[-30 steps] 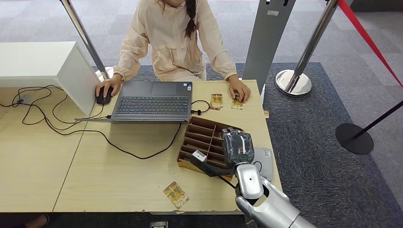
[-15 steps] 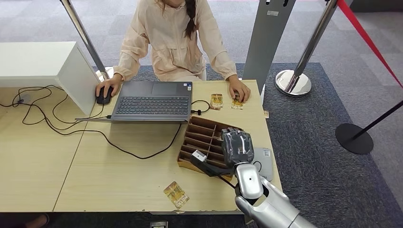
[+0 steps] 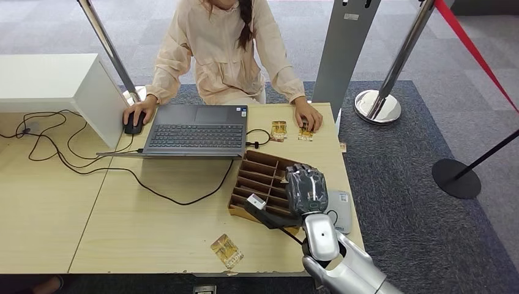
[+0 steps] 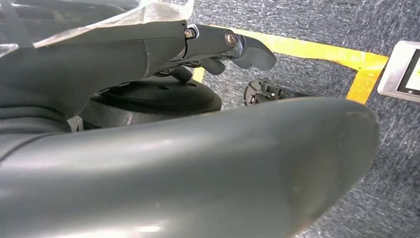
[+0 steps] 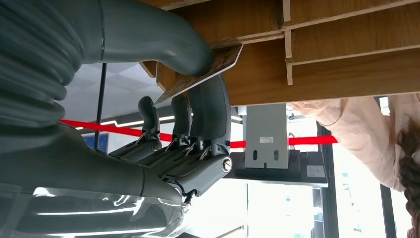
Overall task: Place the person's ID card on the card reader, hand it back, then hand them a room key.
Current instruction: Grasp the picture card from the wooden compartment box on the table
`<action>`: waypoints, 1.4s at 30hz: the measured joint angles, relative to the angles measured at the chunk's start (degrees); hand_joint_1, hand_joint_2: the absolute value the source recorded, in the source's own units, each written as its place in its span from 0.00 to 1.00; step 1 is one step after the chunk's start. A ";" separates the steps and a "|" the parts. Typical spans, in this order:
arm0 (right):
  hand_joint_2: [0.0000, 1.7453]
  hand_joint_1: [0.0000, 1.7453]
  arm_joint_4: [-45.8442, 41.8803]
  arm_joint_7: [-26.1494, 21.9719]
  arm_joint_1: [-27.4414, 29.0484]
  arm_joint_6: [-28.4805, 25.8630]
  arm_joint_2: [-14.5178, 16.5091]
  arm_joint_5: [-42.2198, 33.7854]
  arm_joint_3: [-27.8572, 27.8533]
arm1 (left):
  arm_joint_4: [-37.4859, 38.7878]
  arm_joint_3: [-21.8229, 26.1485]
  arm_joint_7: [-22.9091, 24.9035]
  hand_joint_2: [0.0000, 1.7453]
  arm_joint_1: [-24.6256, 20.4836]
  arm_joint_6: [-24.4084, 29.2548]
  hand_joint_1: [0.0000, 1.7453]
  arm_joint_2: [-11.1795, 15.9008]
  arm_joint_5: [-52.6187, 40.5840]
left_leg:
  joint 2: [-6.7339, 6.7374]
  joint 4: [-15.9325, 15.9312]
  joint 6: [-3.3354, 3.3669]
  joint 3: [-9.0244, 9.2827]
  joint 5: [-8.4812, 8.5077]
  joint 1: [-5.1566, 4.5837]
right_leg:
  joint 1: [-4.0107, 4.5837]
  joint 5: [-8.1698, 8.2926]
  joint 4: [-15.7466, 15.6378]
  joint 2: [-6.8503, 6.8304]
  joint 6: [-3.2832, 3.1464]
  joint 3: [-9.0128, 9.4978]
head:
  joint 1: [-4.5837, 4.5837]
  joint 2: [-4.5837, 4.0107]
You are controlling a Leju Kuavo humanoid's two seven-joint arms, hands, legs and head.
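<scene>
My right hand (image 3: pixel 306 187) hovers over the wooden divided box (image 3: pixel 260 174), reaching into its right side. In the right wrist view its thumb and fingers (image 5: pixel 208 106) pinch a brown patterned key card (image 5: pixel 198 74) against the box's wooden edge (image 5: pixel 322 64). The grey card reader (image 3: pixel 341 208) lies just right of the hand. A patterned card (image 3: pixel 226 250) lies near the table's front edge. Two more cards (image 3: pixel 279 130) lie by the person's hand (image 3: pixel 308 116) at the far side. My left hand (image 4: pixel 223 44) hangs over the floor, fingers loose, holding nothing.
An open laptop (image 3: pixel 196 130) sits in front of the seated person, whose other hand is on a mouse (image 3: pixel 133 124). Black cables (image 3: pixel 153 193) trail across the table. A white box (image 3: pixel 55 86) stands at the far left. Stanchion posts (image 3: pixel 379 104) stand to the right.
My right hand has stayed over the wooden box, shifting only slightly. The person and the cards have not moved.
</scene>
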 joint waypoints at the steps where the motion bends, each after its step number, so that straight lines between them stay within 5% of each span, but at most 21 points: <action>1: 1.00 0.67 -0.34 0.00 0.16 -0.10 0.00 0.16 -0.01 | 0.00 0.10 -0.20 0.00 -0.02 0.08 0.00 -0.04 0.18 | 0.00 0.00 0.00 0.00 0.00 0.00 | 0.00 0.00 0.00 0.00 0.00 0.00 | -0.01 0.00; 15: 1.00 0.68 -2.30 -0.34 1.05 -1.32 0.02 0.92 -0.08 | 0.00 1.39 -1.83 0.00 -0.19 0.66 0.00 -0.38 1.62 | 0.00 0.00 0.00 0.01 0.00 -0.01 | -0.01 0.00 0.00 0.00 0.00 0.01 | -0.01 0.00; 33: 1.00 0.55 -7.84 0.33 3.09 -2.56 -0.29 2.60 -1.56 | 0.00 2.78 -3.89 0.00 -0.18 1.24 0.00 -0.60 4.30 | -0.01 0.00 0.00 0.01 0.00 -0.02 | -0.02 0.00 0.00 0.00 0.00 0.00 | -0.01 0.00; 42: 1.00 0.60 -14.07 1.21 6.42 -6.69 -1.17 3.17 -4.15 | 0.00 3.98 -5.31 0.00 -0.28 1.64 0.00 -0.94 5.73 | -0.01 0.00 0.01 0.00 -0.01 -0.04 | -0.03 0.00 -0.01 0.00 0.00 0.00 | -0.01 0.00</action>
